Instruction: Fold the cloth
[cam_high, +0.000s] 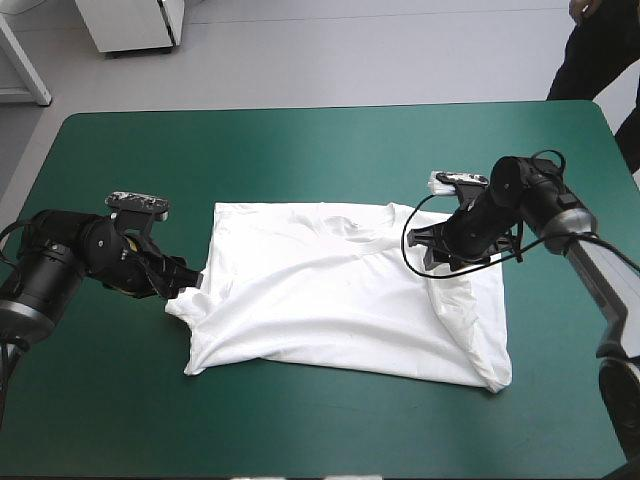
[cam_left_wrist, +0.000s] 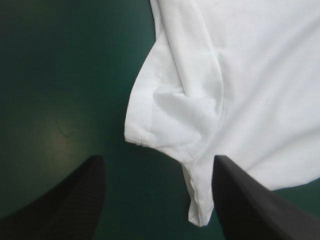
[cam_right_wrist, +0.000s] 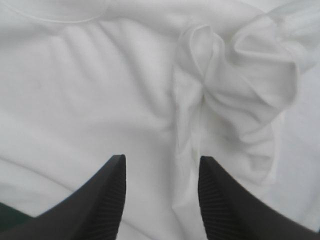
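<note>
White cloth, the T-shirt (cam_high: 340, 290) lies spread at the centre of the high view on the teal-green cover (cam_high: 300, 150). Its edge toward frame right is folded inward and rumpled. The left gripper (cam_high: 188, 280), jaws wide apart and empty, straddles the sleeve at frame left, probably to pinch it for a matching fold. The right gripper (cam_high: 440, 262), likewise open and empty, hangs over the rumpled fold. No container shows.

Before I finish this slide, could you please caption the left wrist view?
Open left gripper over the teal-green cover, a sleeve of the white T-shirt reaching between its fingers.
</note>
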